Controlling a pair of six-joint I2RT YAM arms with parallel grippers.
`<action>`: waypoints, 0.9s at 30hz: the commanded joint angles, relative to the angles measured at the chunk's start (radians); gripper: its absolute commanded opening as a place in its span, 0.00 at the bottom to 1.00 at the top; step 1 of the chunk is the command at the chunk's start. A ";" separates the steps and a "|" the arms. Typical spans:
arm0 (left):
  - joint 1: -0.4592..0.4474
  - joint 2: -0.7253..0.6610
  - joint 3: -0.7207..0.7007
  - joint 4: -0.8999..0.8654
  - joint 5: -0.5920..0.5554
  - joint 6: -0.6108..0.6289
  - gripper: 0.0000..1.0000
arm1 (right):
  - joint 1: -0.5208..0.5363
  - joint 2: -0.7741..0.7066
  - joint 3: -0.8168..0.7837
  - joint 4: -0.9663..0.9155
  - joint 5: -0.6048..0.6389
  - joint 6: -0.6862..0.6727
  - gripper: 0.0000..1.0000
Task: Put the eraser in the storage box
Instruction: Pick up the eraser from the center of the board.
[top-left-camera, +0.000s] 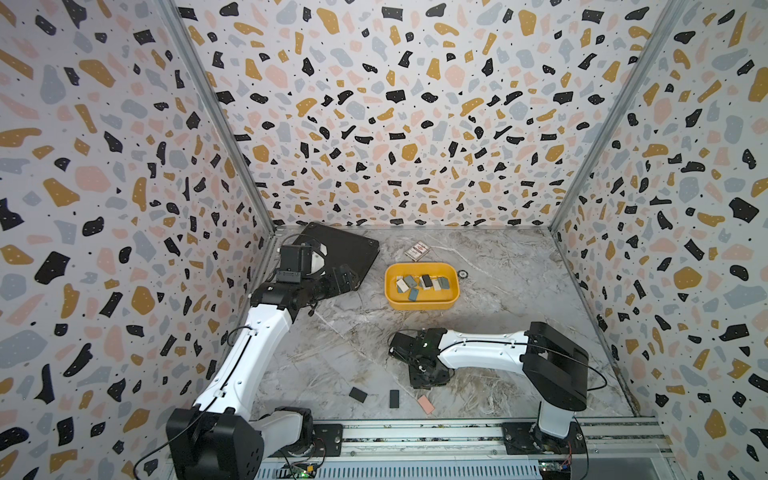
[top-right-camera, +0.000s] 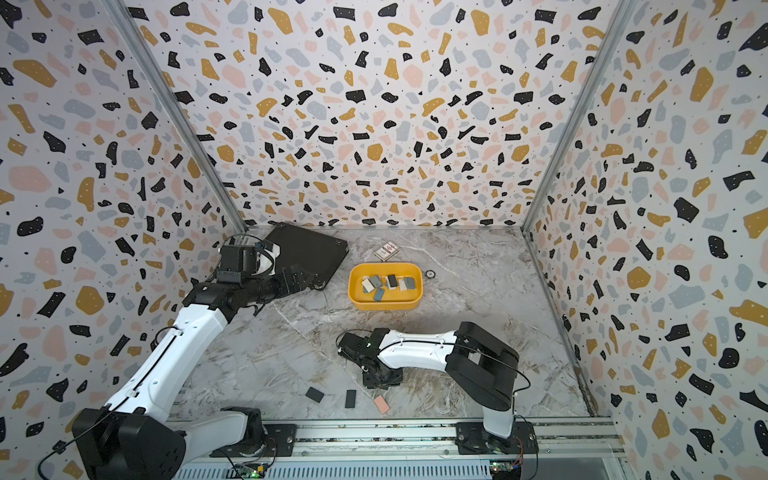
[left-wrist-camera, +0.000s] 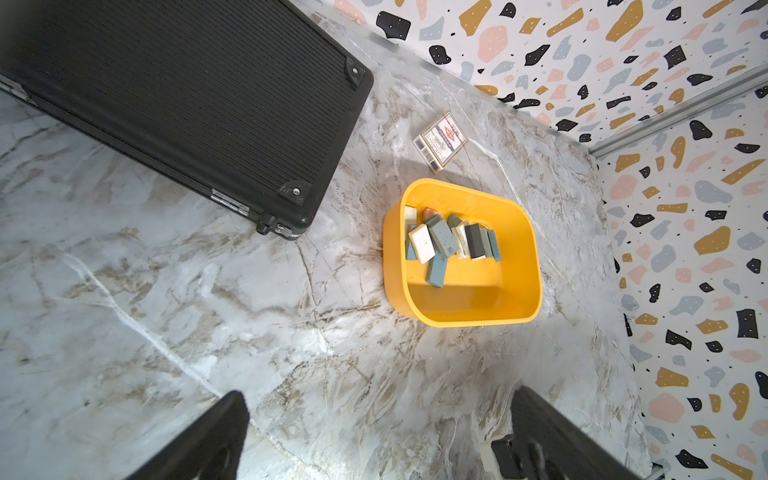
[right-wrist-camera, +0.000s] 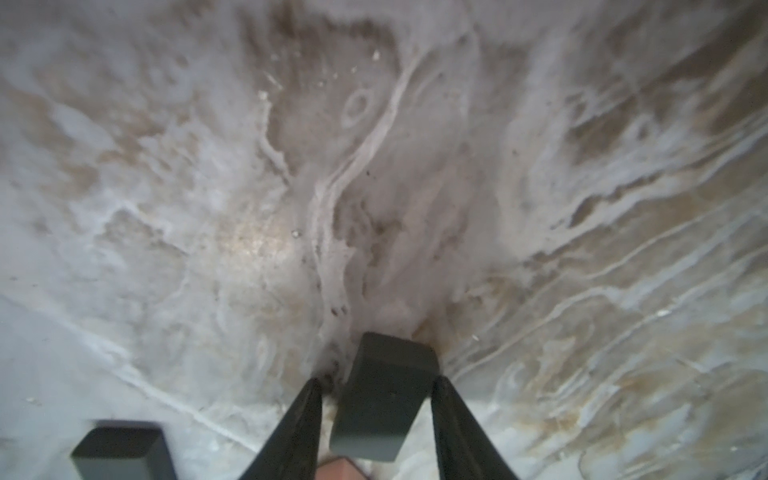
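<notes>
At the near centre of the tabletop (right-wrist-camera: 166, 166), right gripper (right-wrist-camera: 378, 380) straddles a dark eraser (right-wrist-camera: 382, 415); whether clamped cannot be told. Left gripper (left-wrist-camera: 374, 440): jaws wide apart. Storage box (top-left-camera: 419, 306) sits well apart, farther back

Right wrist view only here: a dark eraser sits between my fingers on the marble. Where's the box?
Observer: The box is straight ahead of the right gripper, farther from the robot.
Operator: Is there room in it?
Observer: Yes. Most of the erasers in it are bunched toward its far side, and the near part of its floor is mostly bare.
Operator: Is the left arm in my way?
Observer: Probably not. The left gripper is open and empty, off to the box's left by the black case.
</notes>
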 joint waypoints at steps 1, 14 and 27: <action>0.009 -0.026 -0.005 0.002 0.002 0.008 0.99 | -0.002 0.031 0.008 -0.015 -0.021 -0.010 0.35; 0.013 -0.026 -0.006 -0.004 -0.031 0.016 0.99 | -0.013 -0.041 0.063 -0.088 0.097 -0.100 0.14; 0.013 0.044 0.061 -0.004 -0.087 0.039 0.99 | -0.395 -0.082 0.370 -0.239 0.145 -0.546 0.16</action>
